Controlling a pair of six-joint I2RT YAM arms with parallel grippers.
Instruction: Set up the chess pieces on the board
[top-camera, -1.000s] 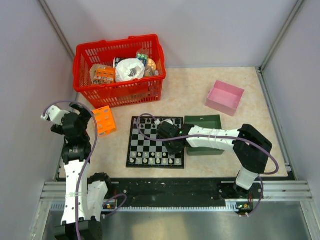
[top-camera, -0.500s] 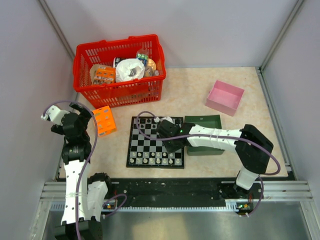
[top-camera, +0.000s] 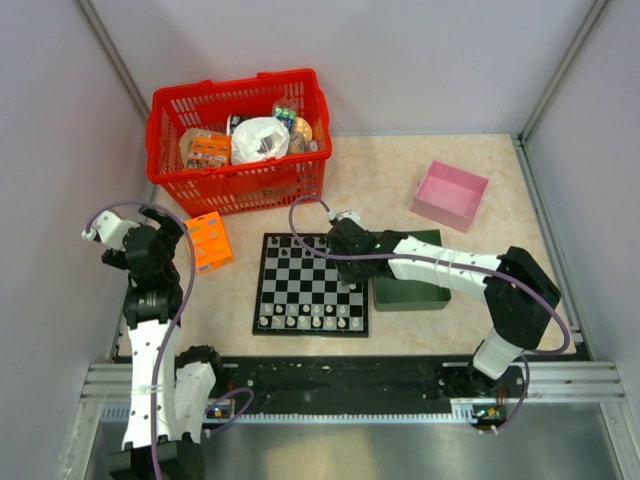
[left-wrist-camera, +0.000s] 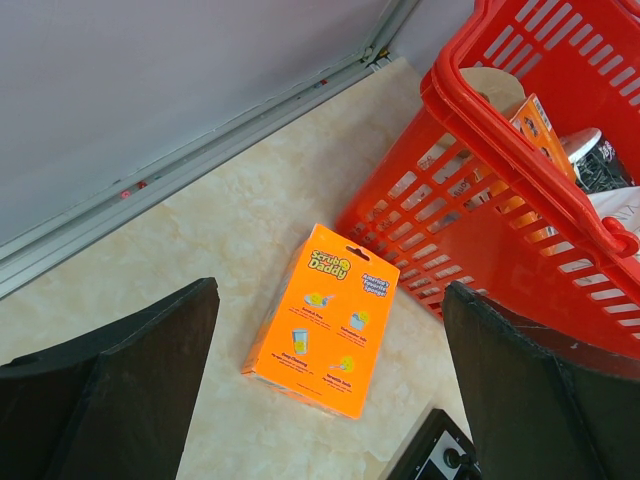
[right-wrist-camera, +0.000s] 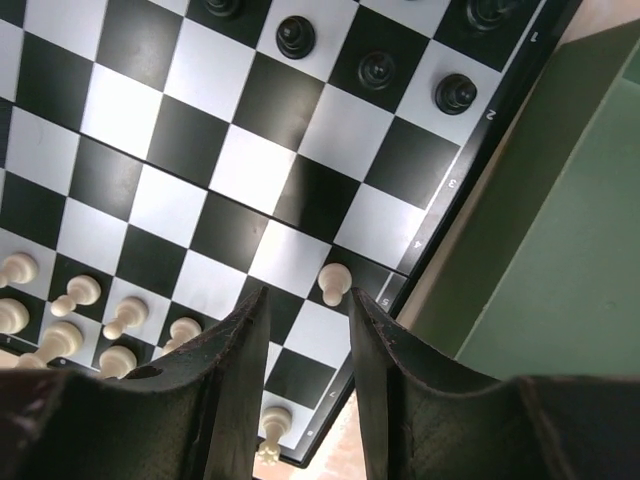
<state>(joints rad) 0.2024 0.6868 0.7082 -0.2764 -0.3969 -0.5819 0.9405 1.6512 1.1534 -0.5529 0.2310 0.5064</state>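
right gripper (right-wrist-camera: 308, 300) jaws stood slightly apart, nothing betw them, hanging just over a white pawn (right-wrist-camera: 334, 281) by the board (right-wrist-camera: 130, 100)'s right edge, lower-mid frame. risk: a low sideways swing could clip it, or topple the white pieces (right-wrist-camera: 75, 291) at lower left. left gripper (left-wrist-camera: 330, 290) gaped wide, idle.

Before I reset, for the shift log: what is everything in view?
table: one, beige, under everything
board: one, black-and-white, centre
white pieces: several, board's near side
black pieces: several, board's far side
tray: one, dark green, right of board
box: one, orange, left of board
basket: one, red, far left, goods inside
bin: one, pink, far right
left arm: one, white, jaws open, left of box
right arm: one, white, jaws open over board
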